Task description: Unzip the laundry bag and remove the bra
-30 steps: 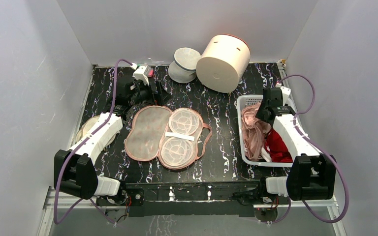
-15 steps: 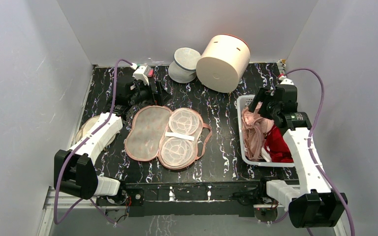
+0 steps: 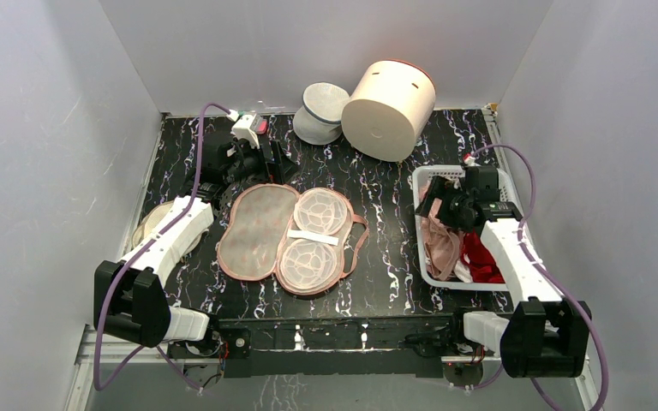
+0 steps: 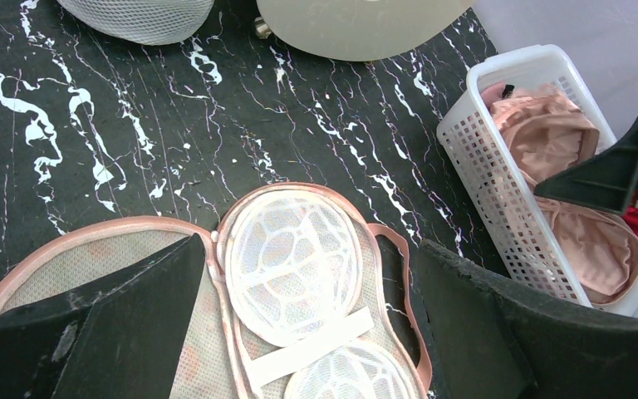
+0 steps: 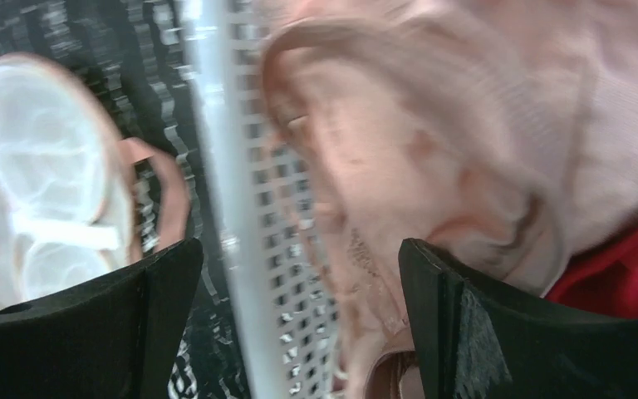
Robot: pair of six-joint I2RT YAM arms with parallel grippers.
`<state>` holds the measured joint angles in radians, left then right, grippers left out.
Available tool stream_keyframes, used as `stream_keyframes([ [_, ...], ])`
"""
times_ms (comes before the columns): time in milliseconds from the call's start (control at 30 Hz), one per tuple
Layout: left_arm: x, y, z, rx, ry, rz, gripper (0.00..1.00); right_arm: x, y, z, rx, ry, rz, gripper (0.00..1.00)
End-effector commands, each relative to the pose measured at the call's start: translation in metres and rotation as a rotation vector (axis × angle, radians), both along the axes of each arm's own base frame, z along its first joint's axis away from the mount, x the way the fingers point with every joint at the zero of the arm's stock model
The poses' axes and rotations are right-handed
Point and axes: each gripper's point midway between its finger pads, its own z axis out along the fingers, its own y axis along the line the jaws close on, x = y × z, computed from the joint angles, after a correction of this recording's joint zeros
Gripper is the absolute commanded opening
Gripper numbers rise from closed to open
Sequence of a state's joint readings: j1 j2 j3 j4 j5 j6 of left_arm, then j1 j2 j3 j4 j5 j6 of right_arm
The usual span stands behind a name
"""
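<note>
The laundry bag (image 3: pixel 261 227) lies unzipped and spread flat at mid-table, mesh lining up, with two white domed cages (image 3: pixel 313 235) on its right half. It also shows in the left wrist view (image 4: pixel 299 274). The salmon-pink bra (image 3: pixel 439 235) lies in the white basket (image 3: pixel 428 175) at the right; the left wrist view (image 4: pixel 548 141) and the right wrist view (image 5: pixel 432 150) show it too. My left gripper (image 3: pixel 261 167) (image 4: pixel 311 249) is open and empty over the bag's far end. My right gripper (image 3: pixel 433 204) (image 5: pixel 295 258) is open and empty, straddling the basket's left rim (image 5: pixel 216 125) above the bra.
A dark red garment (image 3: pixel 480 257) lies in the basket beside the bra. A big cream cylinder (image 3: pixel 389 98) and a white mesh pouch (image 3: pixel 321 111) stand at the back. A beige item (image 3: pixel 150 224) lies at the table's left edge under my left arm.
My right arm has swung from the basket's far right side leftward to its left rim, and its wrist view is blurred. The left arm and the bag have not moved.
</note>
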<state>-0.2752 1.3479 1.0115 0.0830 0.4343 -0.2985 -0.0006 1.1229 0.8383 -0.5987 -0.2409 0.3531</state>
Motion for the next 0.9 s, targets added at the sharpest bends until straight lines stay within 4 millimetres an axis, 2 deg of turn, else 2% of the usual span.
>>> stream_keyframes([
  [0,-0.001,-0.003,0.014,-0.016,-0.052,-0.018,0.98,0.018,-0.051,-0.011,-0.113,-0.037,-0.235,0.88],
  [200,-0.001,-0.003,0.016,-0.014,-0.057,-0.02,0.98,0.02,-0.081,-0.021,-0.129,-0.062,-0.357,0.91],
  [267,-0.001,-0.003,0.016,-0.012,-0.057,-0.018,0.98,0.019,-0.084,-0.017,-0.115,-0.074,-0.361,0.94],
  [300,-0.001,-0.003,0.015,-0.015,-0.054,-0.02,0.98,0.023,-0.071,0.013,-0.061,-0.143,-0.298,0.98],
  [400,-0.001,-0.004,0.015,-0.019,-0.049,-0.025,0.98,0.02,-0.056,0.049,-0.004,-0.202,-0.246,0.98],
  [467,-0.001,-0.005,0.014,-0.019,-0.047,-0.027,0.98,0.013,-0.047,0.065,0.035,-0.221,-0.218,0.98],
  [567,-0.001,-0.005,0.013,-0.017,-0.043,-0.025,0.98,0.0,-0.038,0.073,0.084,-0.22,-0.212,0.97],
  [700,-0.001,-0.004,0.012,-0.017,-0.043,-0.024,0.98,-0.016,-0.04,0.066,0.09,-0.196,-0.273,0.96],
  [867,0.0,-0.004,0.011,-0.018,-0.042,-0.021,0.98,-0.027,-0.061,0.028,0.041,-0.136,-0.422,0.95],
])
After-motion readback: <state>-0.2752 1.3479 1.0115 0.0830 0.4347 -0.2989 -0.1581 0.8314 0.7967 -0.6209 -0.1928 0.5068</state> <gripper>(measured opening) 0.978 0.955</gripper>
